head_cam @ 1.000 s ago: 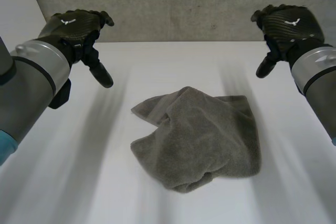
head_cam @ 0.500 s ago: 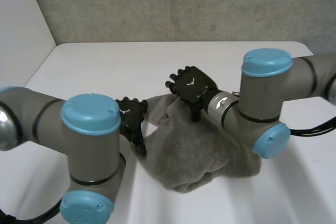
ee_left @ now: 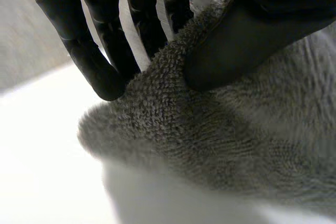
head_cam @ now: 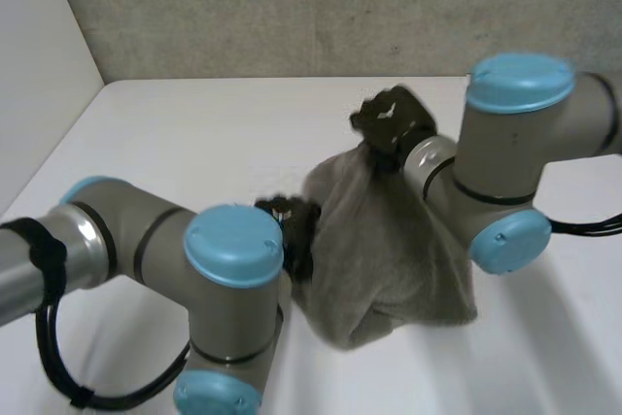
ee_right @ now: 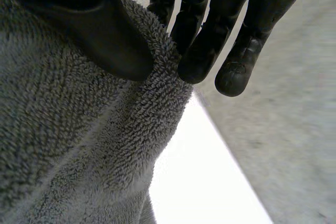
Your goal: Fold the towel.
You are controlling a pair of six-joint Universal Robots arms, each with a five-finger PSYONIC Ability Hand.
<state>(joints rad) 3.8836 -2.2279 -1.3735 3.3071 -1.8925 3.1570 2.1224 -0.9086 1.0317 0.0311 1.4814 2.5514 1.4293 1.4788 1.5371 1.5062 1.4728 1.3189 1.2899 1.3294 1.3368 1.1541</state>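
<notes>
A grey towel (head_cam: 389, 250) lies crumpled in the middle of the white table (head_cam: 194, 133), its far part lifted. My left hand (head_cam: 292, 230) holds the towel's left edge; in the left wrist view its thumb (ee_left: 247, 40) presses the terry cloth (ee_left: 236, 129) against its fingers (ee_left: 100, 61). At the towel's raised far corner my right hand (head_cam: 389, 123) pinches the cloth. In the right wrist view the thumb (ee_right: 100, 35) and fingers (ee_right: 205, 51) squeeze a fold of towel (ee_right: 79, 140) between them.
A grey concrete wall (head_cam: 292, 7) rises behind the table's far edge. A pale side wall (head_cam: 39, 75) stands at the left. My two arms (head_cam: 146, 259) (head_cam: 515, 153) reach inward over the table on either side of the towel.
Both hands, open before, have closed on the towel. The right hand has lifted its corner up and away, and the left hand has shifted right with the left edge.
</notes>
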